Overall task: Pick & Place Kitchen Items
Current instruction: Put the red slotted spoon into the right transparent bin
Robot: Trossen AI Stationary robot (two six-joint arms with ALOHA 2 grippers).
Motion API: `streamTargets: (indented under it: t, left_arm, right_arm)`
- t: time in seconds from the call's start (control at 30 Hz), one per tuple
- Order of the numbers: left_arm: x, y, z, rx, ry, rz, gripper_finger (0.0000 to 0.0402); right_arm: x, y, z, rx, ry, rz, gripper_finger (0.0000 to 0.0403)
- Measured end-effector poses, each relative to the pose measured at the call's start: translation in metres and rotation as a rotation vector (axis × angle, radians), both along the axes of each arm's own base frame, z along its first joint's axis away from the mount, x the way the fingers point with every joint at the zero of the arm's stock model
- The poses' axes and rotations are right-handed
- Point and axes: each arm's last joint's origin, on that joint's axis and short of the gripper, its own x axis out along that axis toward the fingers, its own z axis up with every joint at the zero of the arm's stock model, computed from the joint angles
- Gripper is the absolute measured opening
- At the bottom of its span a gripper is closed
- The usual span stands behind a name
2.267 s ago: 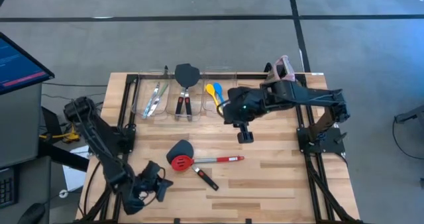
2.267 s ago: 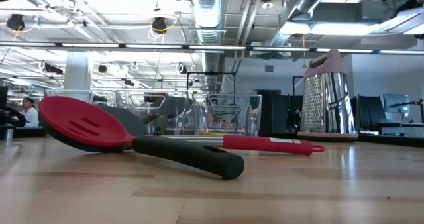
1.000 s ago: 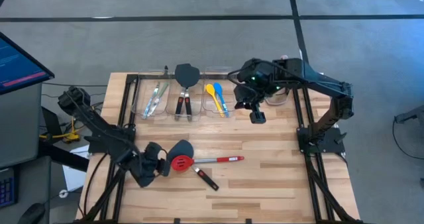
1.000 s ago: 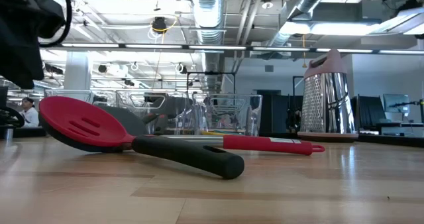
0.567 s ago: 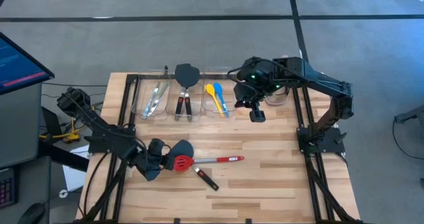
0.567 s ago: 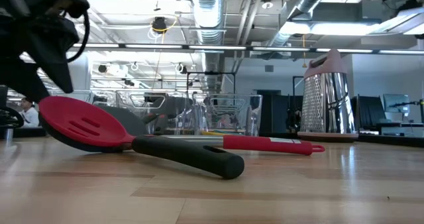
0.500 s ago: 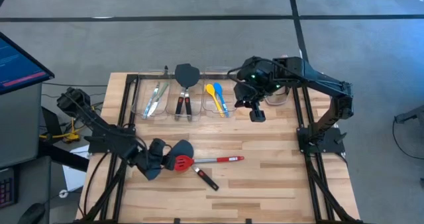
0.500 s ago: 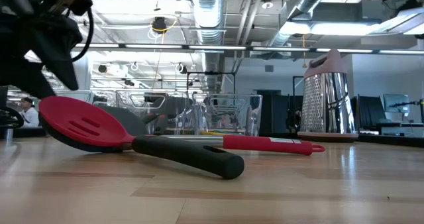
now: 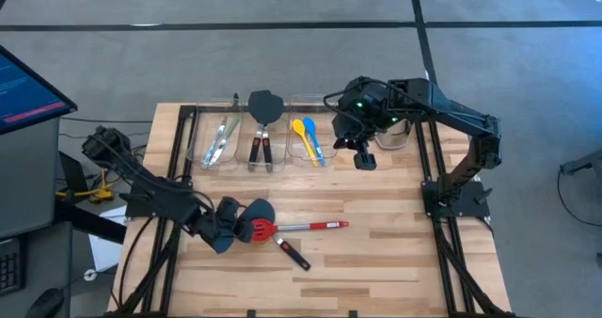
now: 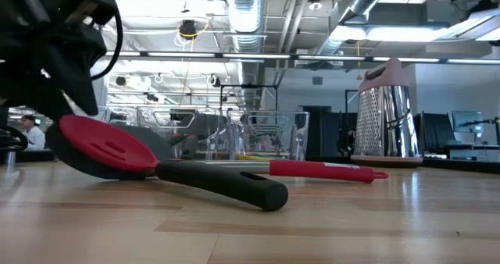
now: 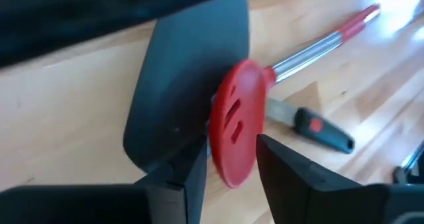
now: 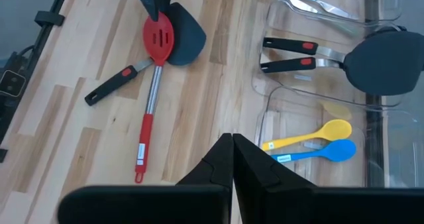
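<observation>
While the left gripper (image 11: 228, 161) is reaching down at the near-left part of the table (image 9: 395, 252), its two fingers (image 11: 189, 171) are standing apart on either side of the red slotted spoon (image 9: 261, 230), whose bowl is sitting between them; whether the pads are actually pressing on it cannot be told. The spoon's silver and red handle is pointing toward the table's right side, and its bowl is lying over a dark grey spatula (image 9: 257, 211) whose black-red handle is sticking out toward the front edge.

The right gripper (image 9: 366, 160) is hovering with its fingers pressed together, holding nothing, just beside the rightmost of three clear bins (image 9: 299, 151) at the table's far side. That bin is holding the yellow and blue spoons (image 12: 311, 141), the middle one is holding two more spatulas (image 12: 344, 58), and the left one is holding the thin silvery-green tools (image 9: 218, 141). A grater with a pink top (image 10: 384, 112) is standing upright at the far right.
</observation>
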Motion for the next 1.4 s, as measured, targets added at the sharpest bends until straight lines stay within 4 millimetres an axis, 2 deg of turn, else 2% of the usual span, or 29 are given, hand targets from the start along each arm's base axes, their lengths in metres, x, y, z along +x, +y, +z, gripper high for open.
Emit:
streamTargets:
  t: [0.13, 0.33, 0.57, 0.73, 0.97, 1.13, 1.4]
  left_arm:
    - [0.005, -0.001, -0.012, -0.025, 0.061, -0.014, 0.0116]
    - [0.016, -0.003, -0.022, -0.04, 0.046, 0.003, 0.0115]
    - [0.02, -0.003, -0.027, -0.04, 0.045, 0.014, 0.0114]
    - [0.021, -0.003, -0.026, -0.033, 0.032, 0.021, 0.0092]
    - [0.022, -0.004, -0.025, -0.027, 0.011, 0.0, 0.001]
    - [0.022, -0.004, -0.02, 0.024, -0.019, -0.042, 0.0004]
    - [0.019, 0.002, 0.003, 0.107, -0.139, -0.042, 0.0002]
  right_arm:
    - [0.0, 0.0, 0.0, 0.0, 0.0, 0.0, 0.0]
    - [0.0, 0.0, 0.0, 0.0, 0.0, 0.0, 0.0]
    - [0.0, 0.0, 0.0, -0.01, -0.002, 0.013, 0.0]
    - [0.0, 0.0, 0.0, -0.01, -0.002, 0.013, 0.0]
    - [0.0, -0.003, 0.0, -0.01, -0.002, 0.001, 0.0]
    - [-0.001, -0.009, 0.0, -0.01, -0.002, -0.019, 0.0]
    - [-0.006, -0.016, -0.002, -0.003, 0.032, -0.043, 0.0]
